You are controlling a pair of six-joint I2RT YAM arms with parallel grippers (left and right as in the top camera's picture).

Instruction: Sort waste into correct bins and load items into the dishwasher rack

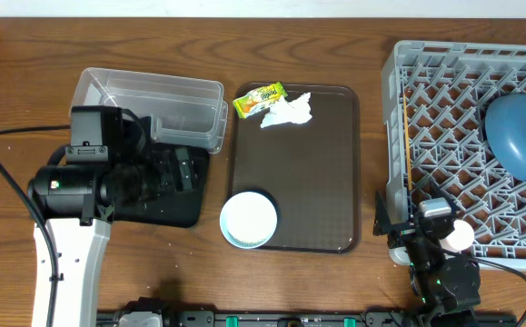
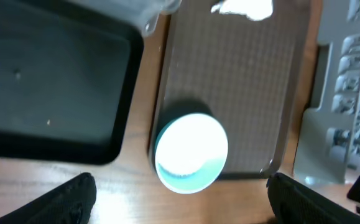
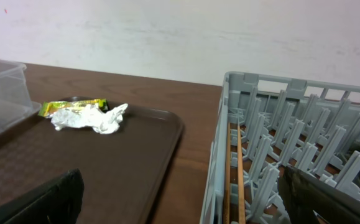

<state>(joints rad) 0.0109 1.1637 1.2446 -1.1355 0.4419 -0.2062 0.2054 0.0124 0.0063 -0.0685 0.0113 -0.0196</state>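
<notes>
Seemingly below, the white bowl [image 2: 189, 146] is framed by the wide-spread left gripper [image 2: 181, 186], chopsticks [image 3: 234, 180] by the wide-spread right gripper [image 3: 181, 180].

Black left arm [image 1: 72, 186] with white link [image 1: 63, 272] and black cable [image 1: 22, 131].

We look down on a small mint-green bowl [image 2: 191, 152], its inside washed out to white, sitting in the near-left corner of the brown serving tray [image 2: 242, 81]. A white tissue [image 2: 245, 7] lies at the tray's far edge. To the left lies the black tray [image 2: 55, 87], with a clear tub [image 2: 148, 15] corner beyond it. The grey rack [image 2: 347, 81] stands to the right. The fingers [image 2: 68, 202] of our left gripper [image 2: 181, 186] are spread wide over the wooden table [image 2: 130, 186].
</notes>
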